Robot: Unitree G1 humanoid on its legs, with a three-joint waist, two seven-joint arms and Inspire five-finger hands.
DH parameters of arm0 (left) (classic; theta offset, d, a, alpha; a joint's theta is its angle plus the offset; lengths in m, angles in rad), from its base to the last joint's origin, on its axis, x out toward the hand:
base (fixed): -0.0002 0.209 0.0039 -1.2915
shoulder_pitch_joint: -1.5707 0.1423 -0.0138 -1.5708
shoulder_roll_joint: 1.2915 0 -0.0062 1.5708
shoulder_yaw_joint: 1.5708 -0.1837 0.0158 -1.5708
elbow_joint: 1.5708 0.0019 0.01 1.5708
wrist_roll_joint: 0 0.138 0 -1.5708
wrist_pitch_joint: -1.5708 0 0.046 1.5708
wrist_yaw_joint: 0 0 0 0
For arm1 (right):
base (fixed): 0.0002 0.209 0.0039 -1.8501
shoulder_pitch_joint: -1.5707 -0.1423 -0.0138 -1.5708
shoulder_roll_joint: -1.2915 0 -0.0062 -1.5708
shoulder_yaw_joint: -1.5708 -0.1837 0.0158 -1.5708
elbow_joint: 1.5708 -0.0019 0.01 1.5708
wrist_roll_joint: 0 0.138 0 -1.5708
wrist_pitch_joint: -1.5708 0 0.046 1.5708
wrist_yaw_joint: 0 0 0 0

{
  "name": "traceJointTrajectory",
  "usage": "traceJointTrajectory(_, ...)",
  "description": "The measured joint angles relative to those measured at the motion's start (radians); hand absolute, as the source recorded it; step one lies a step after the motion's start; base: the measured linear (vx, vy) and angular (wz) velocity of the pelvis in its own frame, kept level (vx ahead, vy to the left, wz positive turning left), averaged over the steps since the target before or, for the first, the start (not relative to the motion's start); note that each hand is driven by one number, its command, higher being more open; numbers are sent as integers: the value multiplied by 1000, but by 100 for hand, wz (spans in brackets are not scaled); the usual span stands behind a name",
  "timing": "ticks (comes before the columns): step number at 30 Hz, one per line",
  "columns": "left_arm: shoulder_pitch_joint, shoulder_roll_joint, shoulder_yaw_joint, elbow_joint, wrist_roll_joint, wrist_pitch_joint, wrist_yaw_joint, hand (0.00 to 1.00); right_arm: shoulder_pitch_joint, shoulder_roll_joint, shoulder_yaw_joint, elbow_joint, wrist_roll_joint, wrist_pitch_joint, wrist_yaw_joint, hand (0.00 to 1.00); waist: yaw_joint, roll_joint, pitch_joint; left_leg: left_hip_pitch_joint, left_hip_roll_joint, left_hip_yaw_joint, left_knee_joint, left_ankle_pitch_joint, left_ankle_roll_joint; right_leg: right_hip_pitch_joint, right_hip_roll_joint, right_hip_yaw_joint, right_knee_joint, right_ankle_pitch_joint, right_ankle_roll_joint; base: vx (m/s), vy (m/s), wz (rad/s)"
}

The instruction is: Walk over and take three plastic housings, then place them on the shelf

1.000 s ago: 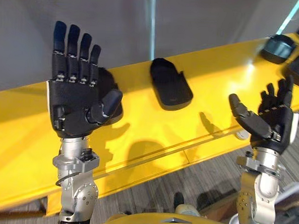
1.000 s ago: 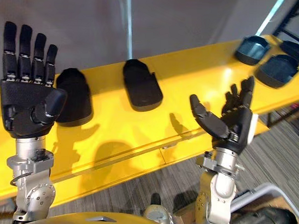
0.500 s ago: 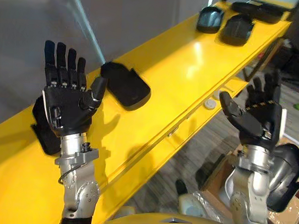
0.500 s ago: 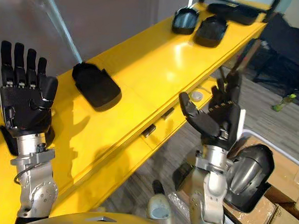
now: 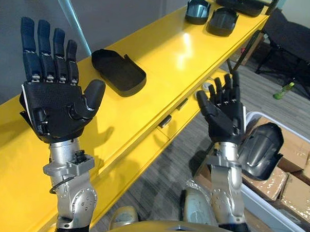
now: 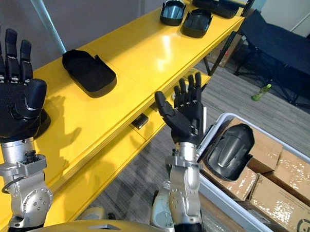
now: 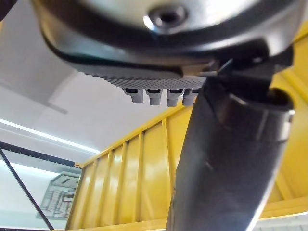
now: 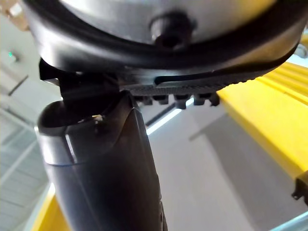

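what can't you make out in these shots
- Housing behind the left robot hand: eye views, the palm covers nearly all of it.
- Farthest housing: left eye view, cut by the top edge.
- Crate: right eye view, a grey shell and cardboard boxes hide what lies beneath.
- Shelf top: right wrist view, blocked by the bulk of the right robot hand.

The right hand [image 8: 159, 57] looms dark and close, with a round bolt [image 8: 163, 30] set in its shell. Its thumb [image 8: 103, 183] stands out thick and straight in the foreground. The fingers [image 8: 179, 99] show as a short row of stubs past the ribbed palm edge and hold nothing. Beyond them is a grey wall [image 8: 231, 168] with a bright light strip [image 8: 166, 120], and the yellow shelf [image 8: 269, 120] runs alongside.
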Motion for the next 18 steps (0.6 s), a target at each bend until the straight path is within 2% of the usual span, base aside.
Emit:
traceJointTrajectory(1, -8, -6, -2, 16, -11, 2, -11, 100, -13, -7, 16, 34, 0, -9, -11, 100, 7, 0, -3, -12, 7, 0, 16, 1, -2, 12, -26, 3, 21, -7, 1, -59, -239, -7)
traceJointTrajectory(2, -24, -12, -12, 46, -32, 8, -29, 100, -28, -8, 40, 92, 3, -15, -21, 100, 17, -10, -9, -32, 29, -4, 45, 4, -8, 42, -73, 13, 32, -8, 1, -50, -316, 6)
traceJointTrajectory(3, -37, -12, -22, 67, -56, 26, -42, 100, -30, -1, 62, 133, 4, -15, -25, 100, 22, -18, -18, -62, 56, -16, 72, 12, -27, 68, -111, 37, 0, 2, 11, -44, -351, 3)
traceJointTrajectory(4, -40, -10, -27, 74, -61, 32, -45, 100, -30, 3, 71, 149, 3, -15, -25, 100, 25, -24, -23, -78, 73, -20, 86, 14, -43, 77, -123, 59, -36, 19, 19, -48, -483, -12)
traceJointTrajectory(5, -45, -8, -37, 87, -60, 43, -50, 100, -30, 7, 81, 165, -5, -15, -34, 100, 29, -24, -29, -103, 121, -32, 107, 15, -93, 89, -98, 86, -113, 25, 74, -67, -496, -49)
traceJointTrajectory(6, -41, -12, -64, 107, -59, 49, -44, 100, -26, -1, 83, 169, -35, -11, -61, 100, 41, 13, -37, -111, 179, -42, 83, 37, -134, 87, -23, 85, -149, -8, 118, -60, -491, -68)
traceJointTrajectory(7, -39, -9, -76, 109, -58, 58, -39, 100, -25, -6, 81, 168, -44, -5, -71, 100, 42, 21, -42, -103, 202, -41, 55, 54, -153, 86, 5, 87, -172, -28, 151, -39, -420, -89)
traceJointTrajectory(8, -44, -8, -88, 109, -52, 72, -35, 100, -29, -14, 71, 162, -71, 18, -82, 100, 32, 19, -44, -81, 229, -19, 16, 83, -185, 93, 31, 78, -207, -79, 230, -25, -453, -82)
traceJointTrajectory(9, -53, -15, -99, 109, -34, 87, -25, 100, -30, -26, 63, 149, -80, 48, -82, 100, 14, 21, -44, -80, 256, -15, 11, 103, -186, 95, 60, 47, -229, -124, 251, -28, -465, -67)
traceJointTrajectory(10, -55, -20, -103, 109, -11, 95, -17, 100, -29, -35, 54, 147, -80, 64, -81, 100, 0, 24, -43, -89, 269, -23, 20, 117, -169, 100, 76, 32, -243, -137, 239, -34, -446, -33)
traceJointTrajectory(11, -61, -35, -109, 111, 26, 124, -14, 100, -14, -51, 27, 146, -80, 100, -78, 100, -35, 33, -39, -132, 301, -67, 71, 165, -92, 121, 112, 7, -280, -142, 220, -27, -335, -5)
traceJointTrajectory(12, -65, -39, -114, 114, 27, 139, -15, 100, 3, -53, 11, 145, -82, 112, -78, 100, -46, 31, -37, -157, 310, -83, 108, 199, -40, 133, 124, 0, -295, -138, 206, -71, -368, -14)
traceJointTrajectory(13, -71, -49, -128, 126, 27, 167, -22, 100, 59, -56, -31, 135, -94, 121, -81, 100, -46, 25, -36, -175, 291, -108, 131, 193, -27, 149, 129, 10, -320, -128, 176, -84, -227, -24)
traceJointTrajectory(14, -70, -49, -136, 126, 27, 169, -25, 100, 80, -56, -51, 123, -106, 121, -84, 100, -45, 28, -36, -173, 263, -113, 119, 187, -38, 148, 132, 13, -322, -128, 166, -116, -214, -52)
traceJointTrajectory(15, -66, -47, -147, 126, 27, 169, -35, 100, 113, -55, -80, 99, -111, 119, -88, 100, -45, 40, -38, -165, 223, -102, 98, 183, -14, 136, 143, 29, -326, -123, 151, -86, -137, -60)
traceJointTrajectory(17, -64, -50, -148, 126, 42, 168, -42, 100, 149, -62, -98, 61, -113, 119, -104, 100, -45, 39, -38, -138, 184, -128, 65, 185, -21, 109, 149, 73, -332, -111, 141, -74, -83, -71)
traceJointTrajectory(18, -63, -46, -148, 127, 49, 169, -35, 100, 167, -69, -100, 31, -121, 121, -120, 100, -47, 58, -47, -118, 154, -131, 37, 171, -23, 91, 158, 113, -361, -81, 144, -72, 12, -60)
